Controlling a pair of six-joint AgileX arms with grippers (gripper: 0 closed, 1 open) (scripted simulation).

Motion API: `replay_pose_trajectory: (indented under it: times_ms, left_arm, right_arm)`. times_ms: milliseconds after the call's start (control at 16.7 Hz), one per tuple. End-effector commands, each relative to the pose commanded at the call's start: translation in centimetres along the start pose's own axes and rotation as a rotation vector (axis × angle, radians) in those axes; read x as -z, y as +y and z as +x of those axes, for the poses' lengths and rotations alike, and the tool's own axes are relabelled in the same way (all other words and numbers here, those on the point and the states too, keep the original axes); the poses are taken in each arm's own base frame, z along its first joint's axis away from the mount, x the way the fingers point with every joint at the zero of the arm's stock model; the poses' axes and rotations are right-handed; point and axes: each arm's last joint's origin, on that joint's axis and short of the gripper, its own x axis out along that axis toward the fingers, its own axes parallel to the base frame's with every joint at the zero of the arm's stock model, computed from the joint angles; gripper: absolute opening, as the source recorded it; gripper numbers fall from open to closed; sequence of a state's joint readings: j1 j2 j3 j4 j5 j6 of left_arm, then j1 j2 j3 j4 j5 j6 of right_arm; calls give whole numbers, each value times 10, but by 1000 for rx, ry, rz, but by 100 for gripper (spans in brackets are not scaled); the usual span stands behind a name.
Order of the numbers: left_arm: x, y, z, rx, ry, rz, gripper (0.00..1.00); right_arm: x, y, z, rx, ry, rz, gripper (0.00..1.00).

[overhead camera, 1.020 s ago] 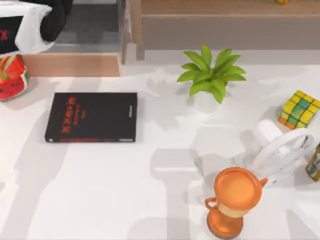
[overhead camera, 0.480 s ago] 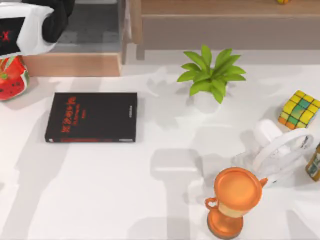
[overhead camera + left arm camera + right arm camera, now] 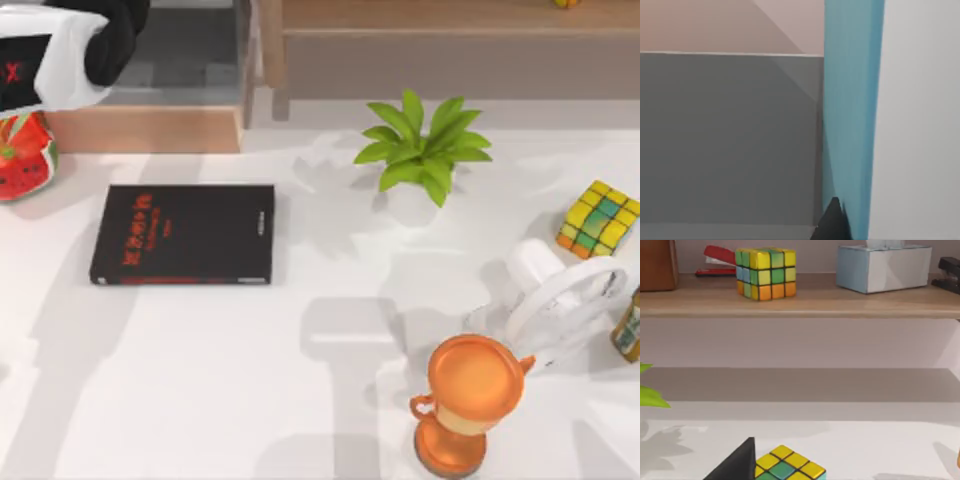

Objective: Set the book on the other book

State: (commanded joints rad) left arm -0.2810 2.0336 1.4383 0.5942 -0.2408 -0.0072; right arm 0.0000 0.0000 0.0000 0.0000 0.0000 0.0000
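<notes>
On the table's left half, you see the black book (image 3: 183, 234) lying flat, red lettering up, its spine toward the table's front edge. Your left arm (image 3: 60, 50) sits at the far-left corner, above the table's back edge. Its wrist view puts the blue book (image 3: 852, 110) edge-on right before the camera, a dark fingertip (image 3: 831, 222) against it; you cannot tell how the jaws stand. Your right wrist view looks at a cube (image 3: 787, 465) on the table, one dark finger beside it.

Red lettering on the black book (image 3: 183, 234), unreadable
</notes>
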Motion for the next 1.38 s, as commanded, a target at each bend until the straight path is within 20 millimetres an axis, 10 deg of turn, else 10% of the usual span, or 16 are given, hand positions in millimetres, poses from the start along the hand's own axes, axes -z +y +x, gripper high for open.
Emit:
replay_pose_trajectory:
  times_ms: [1380]
  left_arm:
    - [-11,1,-10,-2,-2,1,0]
  right_arm:
    - [0,0,0,0,0,0,100]
